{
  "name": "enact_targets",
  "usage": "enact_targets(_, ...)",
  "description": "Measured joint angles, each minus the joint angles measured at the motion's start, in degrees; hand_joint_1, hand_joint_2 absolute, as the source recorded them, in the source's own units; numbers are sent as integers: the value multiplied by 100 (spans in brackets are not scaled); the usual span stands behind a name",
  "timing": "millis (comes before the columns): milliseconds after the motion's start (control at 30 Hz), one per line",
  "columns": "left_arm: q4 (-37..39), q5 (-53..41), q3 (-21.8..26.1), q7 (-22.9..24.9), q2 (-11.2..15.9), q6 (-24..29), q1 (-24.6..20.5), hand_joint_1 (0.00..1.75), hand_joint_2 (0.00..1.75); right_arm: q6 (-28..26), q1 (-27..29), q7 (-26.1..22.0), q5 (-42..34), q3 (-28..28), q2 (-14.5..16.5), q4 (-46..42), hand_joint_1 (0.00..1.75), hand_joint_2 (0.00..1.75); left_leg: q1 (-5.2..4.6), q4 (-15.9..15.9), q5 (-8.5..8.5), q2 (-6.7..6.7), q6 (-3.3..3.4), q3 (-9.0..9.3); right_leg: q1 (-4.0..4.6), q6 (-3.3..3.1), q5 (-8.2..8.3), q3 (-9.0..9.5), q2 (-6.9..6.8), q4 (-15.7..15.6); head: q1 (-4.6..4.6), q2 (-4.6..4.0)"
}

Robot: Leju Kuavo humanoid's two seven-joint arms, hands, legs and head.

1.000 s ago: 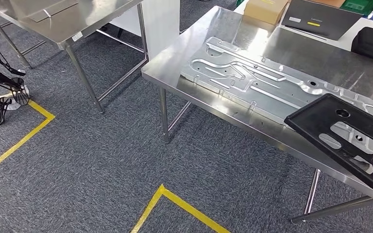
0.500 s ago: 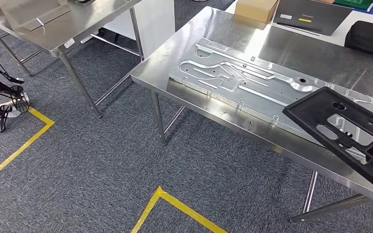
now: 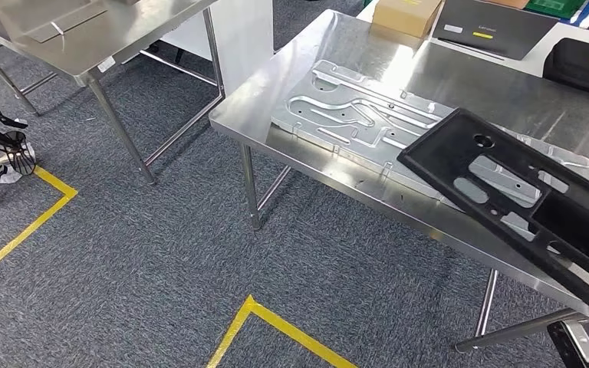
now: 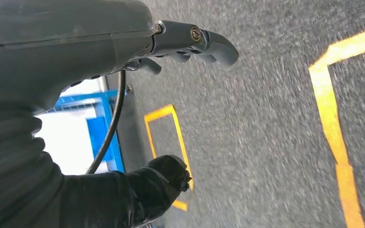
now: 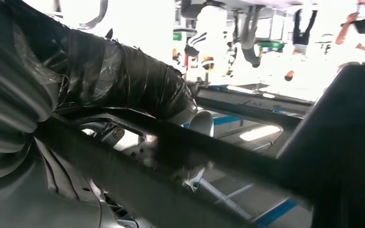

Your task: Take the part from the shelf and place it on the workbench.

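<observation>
carrying the black part (image 3: 518, 195) over the near edge of the steel surface (image 3: 307, 73), the robot looks well into the task: the part is off the shelf and is now held above the workbench, but it is not yet set down. in the head view the part, a flat black frame with cut-outs, hangs tilted above the silver stamped plate (image 3: 353, 111) that lies on the surface, its far end over the plate and its near end running out toward the lower right corner. in the right wrist view the right hand (image 5: 138, 90), wrapped in black tape, has its fingers (image 5: 200, 122) grasping a bar of the part. the left hand (image 4: 180, 40) hangs over the grey carpet (image 4: 266, 133) with its yellow tape lines (image 4: 332, 118); its fingers are loosely curled and grasp nothing. what seems left is to lower the part until it rests flat on the surface, then release it. a cardboard box (image 3: 406, 14) and dark cases (image 3: 587, 65) sit at the far side.
</observation>
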Motion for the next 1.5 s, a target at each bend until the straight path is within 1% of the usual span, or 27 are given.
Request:
enact_targets(33, 0, -1, -2, -1, -1, 1, 1, 0, 175, 0, 0, 1, 0, 32, -1, 1, 175, 175, 2, 0, -25, -3, -14, 36, -17, 9, 200, 65, -8, -204, 0, 0)
enact_targets(100, 0, -2, -5, -4, -2, 0, 11, 0, 175, 0, -4, 4, 0, 78, -2, 4, 175, 175, 2, -3, -87, -6, -58, 121, -35, 1, 639, 400, -37, -965, 0, 0)
enact_targets(167, 1, -1, -10, -10, -2, 3, 15, 0, 175, -8, -3, 87, 0, 128, -16, 8, 175, 175, -8, 2, -142, -4, -120, 158, -4, -41, 783, 628, -54, -1467, 2, 0)
enact_targets(267, 2, -3, -28, -24, -2, 21, -5, 0, 175, -10, 65, 600, 0, 385, -193, 12, 175, 175, 4, -15, -201, 10, -210, 189, 35, -143, 721, 681, -36, -1561, 1, 1)
enact_targets(333, 1, -13, -56, -30, -4, 45, -18, 0, 175, -2, 113, 1028, 2, 680, -390, 16, 175, 175, 17, 214, -337, 3, -256, 130, 21, -234, 699, 763, -24, -1624, -2, 1)
enact_targets(367, 0, -19, -73, -33, -7, 60, -20, 0, 175, 4, 121, 1183, 3, 816, -477, 21, 175, 175, 22, 506, -469, -5, -267, -6, 14, -278, 684, 808, -23, -1648, -8, 1)
enact_targets(433, 0, -27, -99, -37, -15, 81, -14, 0, 175, 29, 123, 1434, 4, 1043, -636, 37, 175, 175, 22, 1314, -769, -11, -278, -473, 36, -336, 629, 872, -21, -1653, -11, 0)
enact_targets(467, 0, -29, -105, -39, -18, 91, -8, 0, 175, 49, 127, 1568, 4, 1147, -718, 50, 175, 175, 21, 1631, -828, -11, -281, -692, 47, -345, 597, 908, -12, -1651, -12, 0)
enact_targets(500, 0, -32, -107, -39, -19, 98, 0, 0, 175, 66, 135, 1694, 4, 1245, -796, 66, 175, 175, 21, 1769, -776, -11, -278, -830, 57, -348, 559, 955, 0, -1650, -10, 0)
enact_targets(533, 0, -34, -108, -39, -19, 105, 6, 0, 175, 79, 147, 1798, 4, 1345, -873, 85, 175, 175, 19, 1679, -600, -12, -266, -858, 63, -341, 516, 1016, 14, -1648, -11, 0)
enact_targets(600, 1, -35, -110, -39, -17, 116, 21, 0, 175, 88, 169, 1907, 6, 1509, -990, 120, 175, 175, 7, 968, -62, -14, -212, -635, 67, -313, 412, 1143, 32, -1649, -10, 0)
enact_targets(633, 4, -35, -112, -40, -14, 121, 27, 0, 175, 92, 174, 1928, 7, 1577, -1039, 136, 175, 175, -7, 599, 109, -16, -183, -491, 78, -283, 355, 1188, 40, -1642, -9, 0)
enact_targets(667, 8, -34, -114, -42, -12, 122, 27, 0, 175, 100, 178, 1939, 8, 1630, -1080, 148, 175, 175, -21, 351, 188, -18, -153, -385, 81, -251, 312, 1214, 46, -1647, -9, 1)
enact_targets(800, 15, -25, -119, -55, -15, 125, 24, 0, 175, 168, 197, 1987, 9, 1768, -1231, 192, 175, 175, -25, 102, 110, -25, -40, -233, 78, -107, 291, 1313, 47, -1603, -1, 2)
enact_targets(833, 15, -23, -119, -58, -18, 127, 30, 0, 175, 182, 201, 2003, 9, 1789, -1261, 205, 175, 175, -17, 66, 103, -26, -14, -170, 70, -80, 240, 1265, 36, -1488, 2, 2)
enact_targets(900, 15, -22, -118, -61, -20, 130, 34, 0, 175, 189, 205, 2021, 10, 1821, -1311, 234, 175, 175, -10, 13, 79, -26, 21, -59, 55, -34, 26, 958, 16, -938, 11, 2)
enact_targets(967, 15, -22, -117, -61, -16, 131, 34, 0, 175, 193, 210, 2033, 11, 1841, -1337, 265, 175, 175, -13, -12, 24, -30, 30, 23, 41, -6, -229, 476, 8, -283, 10, 1)
enact_targets(1000, 15, -23, -117, -61, -15, 132, 36, 0, 175, 199, 212, 2040, 11, 1846, -1340, 281, 175, 175, -16, -18, -19, -34, 25, 75, 34, 0, -263, 309, 5, -142, 10, 1)
enact_targets(1033, 15, -23, -117, -61, -15, 132, 39, 0, 175, 210, 215, 2047, 11, 1852, -1346, 298, 175, 175, -20, -20, -68, -37, 17, 138, 28, -3, -181, 235, 2, -197, 10, 0)
enact_targets(1067, 16, -24, -118, -61, -15, 132, 44, 0, 175, 225, 218, 2056, 11, 1857, -1358, 314, 175, 175, -24, -23, -122, -38, 8, 210, 28, -17, 35, 266, -1, -452, 11, 0)
enact_targets(1133, 19, -23, -119, -61, -27, 129, 54, 0, 175, 255, 234, 2091, 11, 1871, -1396, 339, 175, 175, -25, -37, -227, -36, -16, 352, 66, -91, 583, 448, -18, -1144, 5, 0)
enact_targets(1167, 20, -22, -120, -62, -36, 128, 50, 0, 175, 266, 241, 2113, 11, 1882, -1419, 346, 175, 175, -16, -45, -272, -39, -39, 400, 101, -135, 686, 508, -28, -1374, 8, 0)
enact_targets(1233, 22, -22, -122, -64, -54, 128, 31, 0, 175, 290, 254, 2167, 11, 1912, -1464, 349, 175, 175, 8, -42, -297, -37, -113, 483, 178, -230, 648, 558, -29, -1521, 13, 1)
enact_targets(1333, 22, -34, -131, -65, -61, 120, 10, 0, 175, 363, 273, 2306, 12, 1989, -1526, 347, 175, 175, 26, 177, -322, -32, -195, 561, 166, -370, 756, 774, -1, -1701, 15, 1)
enact_targets(1400, 22, -46, -149, -67, -60, 115, -7, 0, 175, 411, 277, 2437, 12, 2056, -1564, 364, 175, 175, 31, 639, -566, -41, -209, 338, 132, -413, 759, 895, -19, -1732, -2, 1)
enact_targets(1467, 23, -55, -173, -72, -57, 114, -10, 0, 175, 451, 276, 2539, 11, 2113, -1601, 405, 175, 175, 45, 1255, -861, -43, -242, -101, 119, -422, 699, 942, -15, -1730, -14, 1)
enact_targets(1500, 23, -57, -185, -73, -52, 114, 1, 0, 175, 473, 280, 2564, 11, 2132, -1613, 430, 175, 175, 57, 1423, -911, -41, -267, -279, 110, -407, 665, 965, -3, -1727, -13, 1)
